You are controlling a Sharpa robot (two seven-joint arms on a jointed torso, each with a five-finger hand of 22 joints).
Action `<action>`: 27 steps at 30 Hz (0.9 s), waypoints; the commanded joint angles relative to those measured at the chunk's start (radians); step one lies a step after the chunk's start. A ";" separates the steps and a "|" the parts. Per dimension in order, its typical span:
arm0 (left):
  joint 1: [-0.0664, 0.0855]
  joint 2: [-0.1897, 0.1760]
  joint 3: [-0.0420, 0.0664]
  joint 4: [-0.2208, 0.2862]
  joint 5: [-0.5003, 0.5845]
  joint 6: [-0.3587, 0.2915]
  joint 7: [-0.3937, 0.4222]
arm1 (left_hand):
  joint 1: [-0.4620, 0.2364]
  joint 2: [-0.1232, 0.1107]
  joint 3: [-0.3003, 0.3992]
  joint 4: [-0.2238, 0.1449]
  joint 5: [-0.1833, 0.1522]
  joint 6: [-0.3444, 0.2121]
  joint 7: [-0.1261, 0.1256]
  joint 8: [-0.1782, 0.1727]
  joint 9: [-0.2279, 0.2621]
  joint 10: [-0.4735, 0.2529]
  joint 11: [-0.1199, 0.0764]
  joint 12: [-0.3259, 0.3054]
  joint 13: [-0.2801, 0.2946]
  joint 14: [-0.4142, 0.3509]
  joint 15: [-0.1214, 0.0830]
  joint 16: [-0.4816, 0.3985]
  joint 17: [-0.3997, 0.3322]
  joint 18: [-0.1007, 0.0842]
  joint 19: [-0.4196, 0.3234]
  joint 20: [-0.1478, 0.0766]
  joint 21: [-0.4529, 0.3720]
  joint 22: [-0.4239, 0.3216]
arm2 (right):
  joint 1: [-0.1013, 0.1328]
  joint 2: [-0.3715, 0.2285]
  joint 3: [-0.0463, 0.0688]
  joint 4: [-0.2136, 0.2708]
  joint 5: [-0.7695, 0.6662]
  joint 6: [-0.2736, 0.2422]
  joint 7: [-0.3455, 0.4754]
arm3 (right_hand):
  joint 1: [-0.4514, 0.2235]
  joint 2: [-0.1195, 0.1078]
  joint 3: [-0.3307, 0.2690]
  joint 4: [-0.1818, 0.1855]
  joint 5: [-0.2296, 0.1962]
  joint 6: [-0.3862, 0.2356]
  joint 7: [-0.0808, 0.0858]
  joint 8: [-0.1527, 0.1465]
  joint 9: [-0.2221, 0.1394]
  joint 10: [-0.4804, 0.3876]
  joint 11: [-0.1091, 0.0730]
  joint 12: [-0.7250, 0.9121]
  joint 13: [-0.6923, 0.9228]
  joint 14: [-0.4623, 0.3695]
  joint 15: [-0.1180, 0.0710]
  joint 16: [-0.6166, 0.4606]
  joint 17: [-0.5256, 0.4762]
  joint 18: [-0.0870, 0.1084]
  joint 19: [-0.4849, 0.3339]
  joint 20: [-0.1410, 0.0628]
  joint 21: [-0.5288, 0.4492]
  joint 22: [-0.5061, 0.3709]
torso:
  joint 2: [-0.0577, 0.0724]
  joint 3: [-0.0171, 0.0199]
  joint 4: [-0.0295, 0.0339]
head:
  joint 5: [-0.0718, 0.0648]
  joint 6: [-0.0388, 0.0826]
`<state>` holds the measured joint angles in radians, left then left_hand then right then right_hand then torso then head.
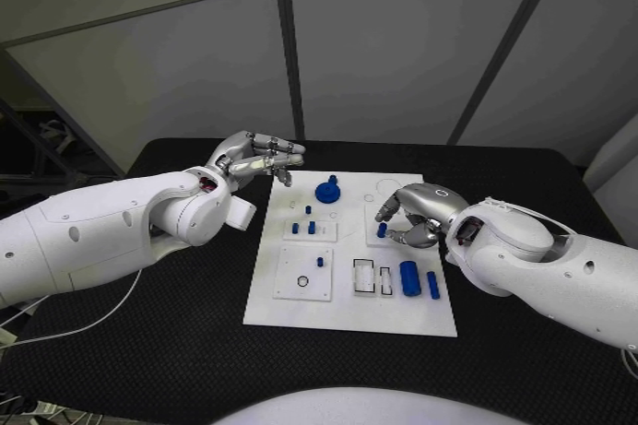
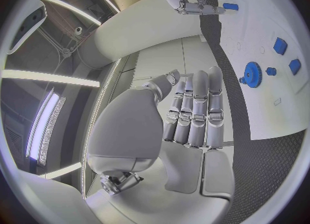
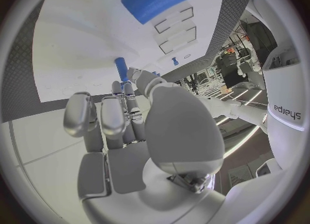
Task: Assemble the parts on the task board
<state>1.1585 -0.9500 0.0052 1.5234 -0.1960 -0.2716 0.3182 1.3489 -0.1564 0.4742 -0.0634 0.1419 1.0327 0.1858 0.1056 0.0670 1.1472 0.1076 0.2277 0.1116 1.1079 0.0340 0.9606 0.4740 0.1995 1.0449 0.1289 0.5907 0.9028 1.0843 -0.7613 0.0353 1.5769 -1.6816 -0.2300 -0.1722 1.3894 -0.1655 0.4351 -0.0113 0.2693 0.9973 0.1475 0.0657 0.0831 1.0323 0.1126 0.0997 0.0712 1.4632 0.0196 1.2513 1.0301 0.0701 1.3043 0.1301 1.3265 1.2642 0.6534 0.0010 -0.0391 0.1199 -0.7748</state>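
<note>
Hands [image 1: 262,158] [image 1: 415,213] hover over white task board [image 1: 348,316] on black table [image 1: 159,351].

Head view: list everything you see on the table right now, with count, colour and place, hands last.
Table: one, black, under everything.
Task board: one, white, at the table's middle.
Gear: one, blue, on the board's far part.
Cylinder: one, blue, thick, lying on the board's near right part.
Rod: one, blue, thin, lying just right of the cylinder.
Small pegs: several, blue, standing mid-board.
Left hand: silver, over the board's far left corner, holding nothing.
Right hand: silver, fingers just over an upright blue peg.
</note>
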 commanded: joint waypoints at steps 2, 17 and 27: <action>0.001 -0.001 0.001 0.002 0.003 0.010 0.007 | -0.001 0.011 -0.006 0.001 0.000 -0.003 0.002 -0.005 -0.001 -0.007 0.002 0.004 0.002 -0.006 -0.002 -0.003 -0.001 -0.018 -0.009 0.000 -0.003 -0.001 | 0.002 0.013 0.001 -0.017 -0.023 0.058 -0.014 | 0.000 0.002 -0.007 -0.001 0.002 0.003 -0.007 0.004 0.002 -0.005 0.001 0.008 -0.001 0.005 0.007 -0.005 -0.003 0.017 -0.008 0.002 -0.007 -0.001 | 0.000 -0.0004 -0.0012 | 0.005 -0.001; 0.001 -0.003 0.001 0.004 0.003 0.010 0.006 | -0.001 0.011 -0.006 0.001 0.000 -0.003 0.002 -0.005 -0.001 -0.007 0.002 0.004 0.002 -0.006 -0.002 -0.003 -0.001 -0.018 -0.009 0.000 -0.003 -0.001 | 0.002 0.047 0.001 -0.051 -0.026 0.085 -0.017 | 0.003 0.027 0.003 0.008 -0.005 0.034 0.000 0.013 0.009 0.057 -0.018 0.058 0.004 0.014 -0.007 0.008 0.009 0.007 0.030 -0.008 0.023 0.034 | 0.000 0.0005 -0.0009 | 0.006 -0.007; 0.001 -0.003 0.001 0.003 0.003 0.010 0.006 | -0.001 0.013 -0.007 0.001 0.000 -0.003 0.002 -0.004 0.000 -0.008 0.002 0.005 0.002 -0.006 -0.002 -0.004 -0.002 -0.018 -0.009 0.001 -0.004 -0.002 | 0.002 0.055 0.000 -0.051 -0.026 0.087 -0.018 | -0.001 0.036 0.001 0.016 -0.034 0.059 -0.005 0.017 0.016 0.118 -0.034 0.085 0.011 0.020 -0.020 0.020 0.024 -0.001 0.057 -0.020 0.047 0.063 | 0.000 0.0005 -0.0021 | 0.007 -0.009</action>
<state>1.1585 -0.9531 0.0052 1.5250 -0.1958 -0.2709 0.3182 1.3489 -0.1564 0.4723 -0.0615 0.1419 1.0328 0.1858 0.1056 0.0670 1.1473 0.1077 0.2277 0.1122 1.1079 0.0341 0.9606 0.4731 0.1996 1.0449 0.1289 0.5907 0.9029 1.0851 -0.7078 0.0357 1.5250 -1.7013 -0.1547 -0.1898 1.3883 -0.1378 0.4343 -0.0017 0.2380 1.0478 0.1408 0.0804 0.0978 1.1420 0.0785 0.1818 0.0813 1.4669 0.0085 1.2680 1.0527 0.0700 1.3552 0.1127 1.3700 1.3082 0.6530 0.0013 -0.0408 0.1268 -0.7836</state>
